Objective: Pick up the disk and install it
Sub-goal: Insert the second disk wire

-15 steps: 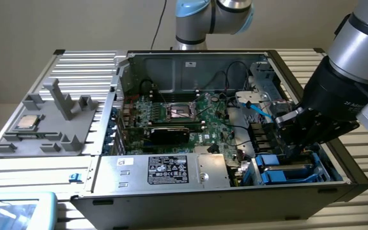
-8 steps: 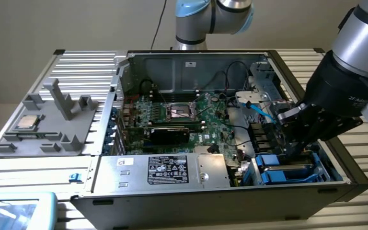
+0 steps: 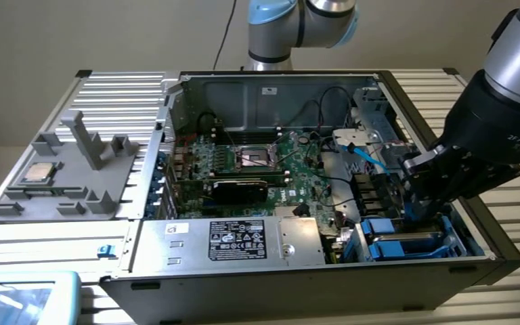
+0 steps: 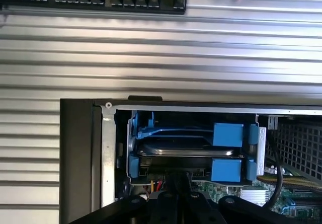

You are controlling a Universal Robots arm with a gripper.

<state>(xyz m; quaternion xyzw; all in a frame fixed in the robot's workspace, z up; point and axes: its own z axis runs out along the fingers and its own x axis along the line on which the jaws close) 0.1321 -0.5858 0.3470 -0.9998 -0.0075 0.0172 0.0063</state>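
Gripper (image 3: pixel 420 203) closed, empty, inside open computer case (image 3: pixel 269 84), hovering just above drive bay; disk (image 4: pixel 186 150) directly below fingertips, seated in blue carrier (image 4: pixel 229 135) in bay, near power supply (image 3: pixel 233 240) and motherboard (image 3: pixel 260 169)
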